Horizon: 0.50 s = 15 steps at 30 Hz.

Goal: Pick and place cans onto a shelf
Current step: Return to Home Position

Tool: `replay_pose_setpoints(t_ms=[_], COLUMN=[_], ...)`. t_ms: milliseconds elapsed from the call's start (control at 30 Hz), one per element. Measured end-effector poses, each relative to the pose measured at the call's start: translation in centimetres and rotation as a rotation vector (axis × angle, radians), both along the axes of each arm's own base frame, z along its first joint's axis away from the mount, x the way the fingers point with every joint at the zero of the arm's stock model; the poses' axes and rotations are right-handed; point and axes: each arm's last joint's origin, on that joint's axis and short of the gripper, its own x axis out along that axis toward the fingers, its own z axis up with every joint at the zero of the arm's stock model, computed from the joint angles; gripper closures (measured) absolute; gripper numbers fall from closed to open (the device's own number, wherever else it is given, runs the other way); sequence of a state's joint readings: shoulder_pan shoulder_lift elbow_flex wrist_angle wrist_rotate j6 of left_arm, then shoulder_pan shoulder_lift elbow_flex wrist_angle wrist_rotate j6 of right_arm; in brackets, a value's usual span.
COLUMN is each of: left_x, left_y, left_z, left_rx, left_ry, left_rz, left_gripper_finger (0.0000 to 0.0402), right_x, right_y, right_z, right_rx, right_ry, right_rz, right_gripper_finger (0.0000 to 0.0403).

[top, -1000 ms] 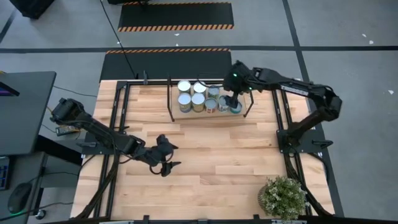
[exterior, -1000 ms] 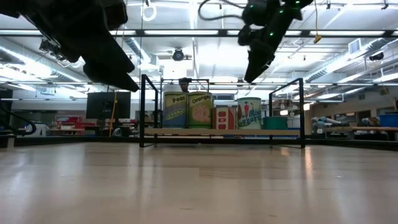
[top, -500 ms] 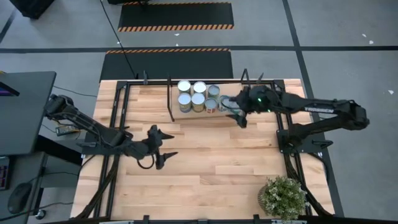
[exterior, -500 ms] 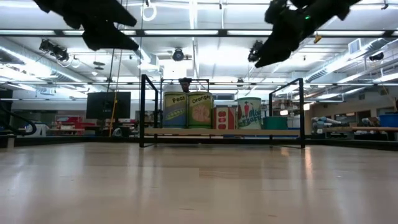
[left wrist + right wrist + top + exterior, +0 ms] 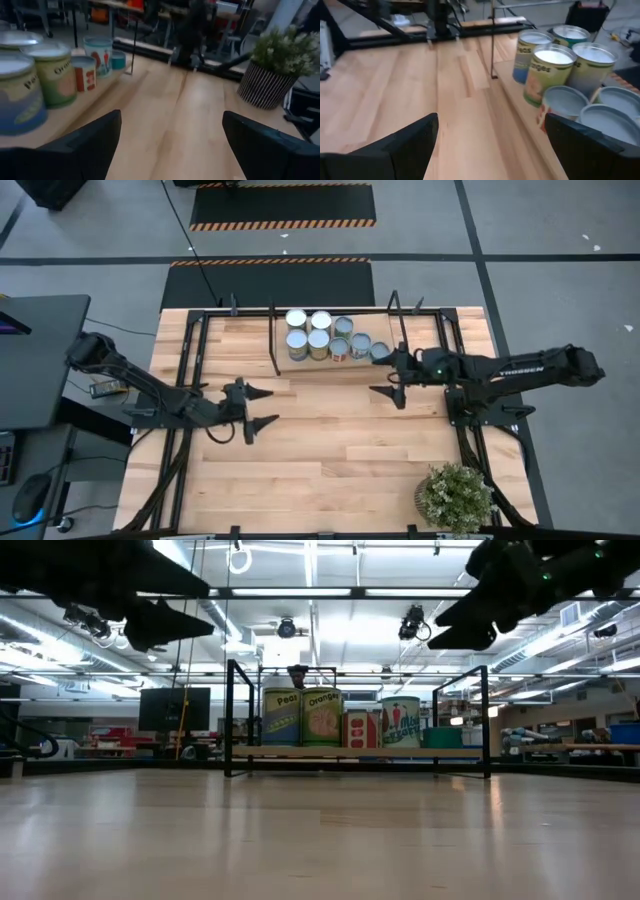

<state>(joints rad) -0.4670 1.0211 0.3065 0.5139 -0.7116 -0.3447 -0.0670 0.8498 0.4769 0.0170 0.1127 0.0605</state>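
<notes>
Cans, eight in all, standing upright in a tight cluster on the shelf, which sits at the far edge of the counter. Right pincer, fingers spread apart and holding nothing, hangs above the counter just in front of the shelf's right end, near the outermost can. Left pincer, likewise spread and empty, hangs above the counter's left half, well apart from the shelf. Potted plant at the near right corner of the counter.
</notes>
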Motion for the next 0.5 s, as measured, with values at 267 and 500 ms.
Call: replay_pose_setpoints(t_ms=[267,500], left_x=[-2.3,-4.0], left_y=[2.7,4.5], left_z=[0.0,-0.7], left_rx=[0.059,0.14], left_ry=[-0.076,-0.104], left_rz=[0.075,0.143], left_gripper_finger=[0.0047,0.0047], right_x=[-1.7,-2.9], right_y=[0.1,-0.3], right_z=[-2.5,-3.6], right_rx=[-0.002,-0.022], right_ry=[-0.162,-0.272], right_rz=[0.034,0.035], right_gripper_finger=[0.003,0.003])
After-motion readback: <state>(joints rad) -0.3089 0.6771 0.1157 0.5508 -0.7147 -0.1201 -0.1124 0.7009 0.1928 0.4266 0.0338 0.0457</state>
